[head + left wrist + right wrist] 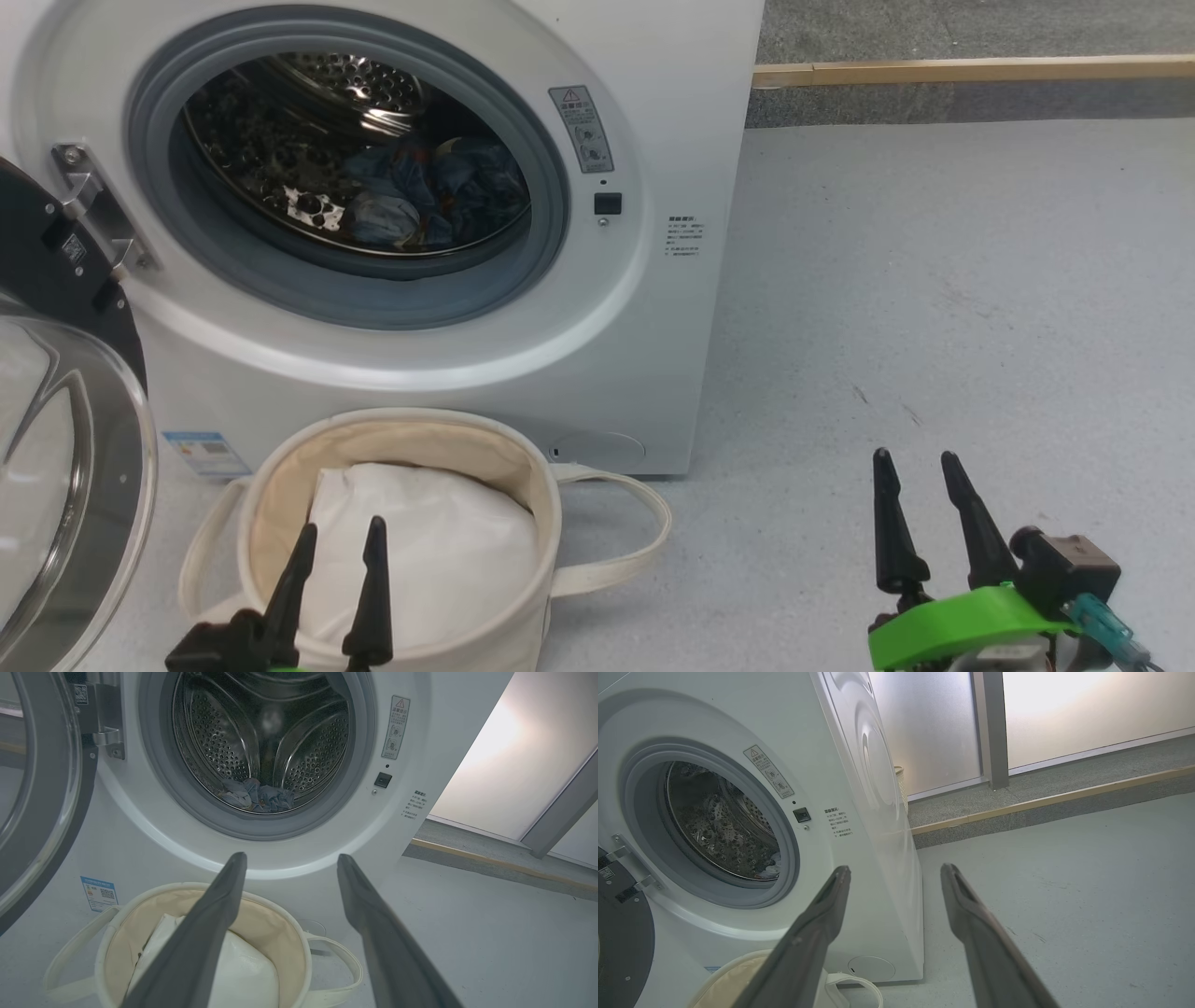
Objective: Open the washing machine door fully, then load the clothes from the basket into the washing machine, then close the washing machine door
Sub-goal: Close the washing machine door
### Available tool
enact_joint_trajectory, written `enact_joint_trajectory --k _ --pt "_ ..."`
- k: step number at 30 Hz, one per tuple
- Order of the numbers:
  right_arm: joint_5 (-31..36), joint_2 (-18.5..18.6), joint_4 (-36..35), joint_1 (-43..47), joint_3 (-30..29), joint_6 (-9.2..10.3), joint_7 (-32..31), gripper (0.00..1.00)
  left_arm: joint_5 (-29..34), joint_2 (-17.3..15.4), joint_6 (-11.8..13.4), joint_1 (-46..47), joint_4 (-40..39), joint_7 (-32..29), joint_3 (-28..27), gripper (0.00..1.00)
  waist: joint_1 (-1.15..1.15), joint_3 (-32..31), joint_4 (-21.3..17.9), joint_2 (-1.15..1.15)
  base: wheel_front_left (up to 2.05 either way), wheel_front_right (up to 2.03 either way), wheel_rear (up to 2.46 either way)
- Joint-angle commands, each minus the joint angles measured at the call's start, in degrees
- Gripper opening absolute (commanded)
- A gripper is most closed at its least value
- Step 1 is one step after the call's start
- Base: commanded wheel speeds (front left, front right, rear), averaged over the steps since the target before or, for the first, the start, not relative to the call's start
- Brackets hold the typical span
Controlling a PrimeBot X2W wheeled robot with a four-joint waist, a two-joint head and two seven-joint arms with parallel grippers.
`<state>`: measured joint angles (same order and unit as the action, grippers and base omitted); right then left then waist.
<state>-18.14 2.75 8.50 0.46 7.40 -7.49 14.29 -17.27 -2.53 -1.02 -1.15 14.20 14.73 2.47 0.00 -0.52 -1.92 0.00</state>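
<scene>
The white washing machine [672, 103] stands with its door [56, 448] swung wide open to the left, hinged at the left of the grey gasket. Light-blue clothes [429, 191] lie in the steel drum, also seen low in the drum as clothes [259, 795]. The cream canvas basket [280, 467] sits on the floor in front of the washer and holds a plain white cloth [420, 551]. My left gripper [343, 537] hovers open over the basket with nothing between its fingers. My right gripper [918, 462] is open and empty over bare floor to the right of the washer.
Grey floor [934, 280] stretches right of the washer. A raised kerb with a wooden edge strip [971, 70] runs along the back. Frosted glass panels and a grey post [992, 728] stand behind it. A blue label [203, 453] marks the washer's lower left corner.
</scene>
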Motion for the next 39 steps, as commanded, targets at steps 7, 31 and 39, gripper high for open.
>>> enact_joint_trajectory --k 7,31,39 --pt "0.43 0.13 -1.44 -1.72 1.42 0.00 0.71 1.00 -0.20 -0.35 0.32 2.49 -1.82 0.27 -2.03 1.00 0.00 0.08 0.11 0.00 0.00 0.00 0.00" --pt "0.47 0.12 -0.98 -1.49 1.63 0.00 0.71 1.00 -2.15 -0.35 1.33 2.39 -1.27 0.27 -1.95 1.00 0.00 0.75 0.30 0.00 -1.46 0.71 0.75" --pt "0.84 0.12 -0.76 -1.52 1.85 0.00 0.71 1.00 -0.86 -0.35 2.61 2.50 -1.87 0.27 -0.96 1.00 0.00 1.28 1.26 0.00 -2.03 1.88 0.15"
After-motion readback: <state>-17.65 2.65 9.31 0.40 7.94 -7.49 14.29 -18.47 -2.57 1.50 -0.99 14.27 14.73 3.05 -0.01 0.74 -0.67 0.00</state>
